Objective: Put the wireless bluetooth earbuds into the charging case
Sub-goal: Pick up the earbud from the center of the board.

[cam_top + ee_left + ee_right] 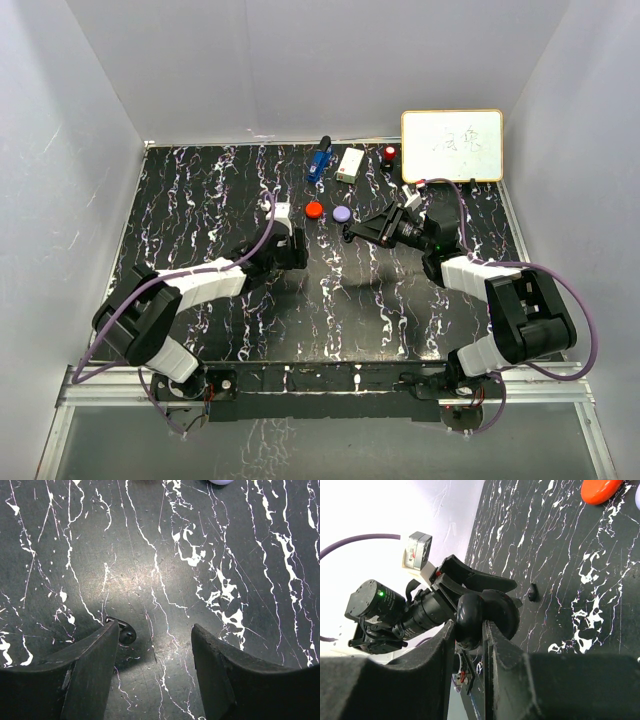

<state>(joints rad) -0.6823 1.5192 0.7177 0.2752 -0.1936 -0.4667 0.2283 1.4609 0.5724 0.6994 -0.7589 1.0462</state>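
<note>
In my left wrist view the left gripper (155, 630) is released, with only the black marbled table (150, 555) between its fingers. A black earbud (126, 634) lies on the tabletop right at the tip of the finger at the lower left of the frame. In the middle of its own wrist view, my right gripper (469, 626) is clenched on a round black charging case (470, 611). From above, a red case (314, 209) and a lavender case (342, 214) sit side by side just above centre frame.
</note>
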